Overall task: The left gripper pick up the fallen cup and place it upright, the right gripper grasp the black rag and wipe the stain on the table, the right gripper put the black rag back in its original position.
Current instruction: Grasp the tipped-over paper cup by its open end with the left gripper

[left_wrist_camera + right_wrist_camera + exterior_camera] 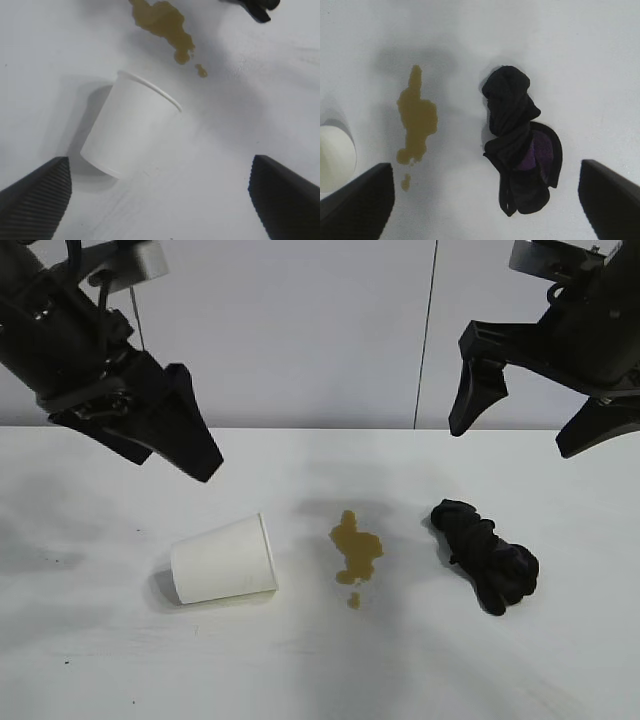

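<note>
The white paper cup (225, 560) lies on its side on the white table (320, 670), rim toward the yellowish-brown stain (355, 550) just to its right. Right of the stain sits the bunched black rag (485, 555). My left gripper (170, 462) hovers open above and behind the cup; its wrist view shows the cup (130, 127) beyond the wide-apart fingers (37, 200), with the stain (162, 22) farther off. High over the rag, my right gripper (510, 440) is open and empty; the rag (517, 145) and stain (417, 117) lie below it.
A pale wall with a dark vertical seam (427, 340) rises behind the table. Faint grey smudges (40, 560) mark the tabletop at far left. A tiny separate drop (353, 601) lies just in front of the stain.
</note>
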`<state>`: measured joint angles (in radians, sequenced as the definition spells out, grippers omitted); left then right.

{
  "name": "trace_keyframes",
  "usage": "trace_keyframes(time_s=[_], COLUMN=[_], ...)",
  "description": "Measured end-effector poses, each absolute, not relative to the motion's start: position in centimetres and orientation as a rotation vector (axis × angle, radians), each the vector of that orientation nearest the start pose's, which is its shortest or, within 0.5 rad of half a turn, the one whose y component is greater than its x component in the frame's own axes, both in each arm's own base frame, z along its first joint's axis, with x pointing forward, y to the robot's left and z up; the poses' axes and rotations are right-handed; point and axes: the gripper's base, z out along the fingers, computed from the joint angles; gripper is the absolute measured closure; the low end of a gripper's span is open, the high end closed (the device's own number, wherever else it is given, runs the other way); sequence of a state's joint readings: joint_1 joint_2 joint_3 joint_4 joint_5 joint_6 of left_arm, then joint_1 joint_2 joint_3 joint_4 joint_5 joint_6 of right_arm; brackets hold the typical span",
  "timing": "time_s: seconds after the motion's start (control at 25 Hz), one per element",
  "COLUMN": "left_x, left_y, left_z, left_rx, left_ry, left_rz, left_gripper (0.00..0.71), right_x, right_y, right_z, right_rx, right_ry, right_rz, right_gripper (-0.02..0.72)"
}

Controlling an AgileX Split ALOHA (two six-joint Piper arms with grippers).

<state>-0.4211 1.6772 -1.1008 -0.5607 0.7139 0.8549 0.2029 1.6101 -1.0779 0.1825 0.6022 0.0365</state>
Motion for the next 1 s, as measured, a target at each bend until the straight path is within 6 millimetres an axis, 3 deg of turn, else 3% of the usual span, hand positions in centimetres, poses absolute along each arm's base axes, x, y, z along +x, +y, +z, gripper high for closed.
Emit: trace_keyframes(time_s=[0.2, 0.48, 1.0], left_x=[30.2, 31.5, 32.8], left_y=[-19.4, -21.5, -22.1], left_z=[21.1, 19.0, 13.1], left_rx=[1.368, 1.536, 1.659], left_ry=[2.333, 2.29, 2.311], left_rz=[-0.36, -0.244, -0.159], left_gripper=[0.016, 0.016, 0.016], right_x=[32.3, 32.3, 32.3], right_y=[7.6, 7.6, 7.6], right_z=[23.7, 23.7, 23.7], right_rx=[-0.057, -0.057, -0.057], right_ry=[2.627, 2.627, 2.627], right_rz=[0.271, 0.271, 0.271], right_gripper=[0.009, 0.009, 0.009])
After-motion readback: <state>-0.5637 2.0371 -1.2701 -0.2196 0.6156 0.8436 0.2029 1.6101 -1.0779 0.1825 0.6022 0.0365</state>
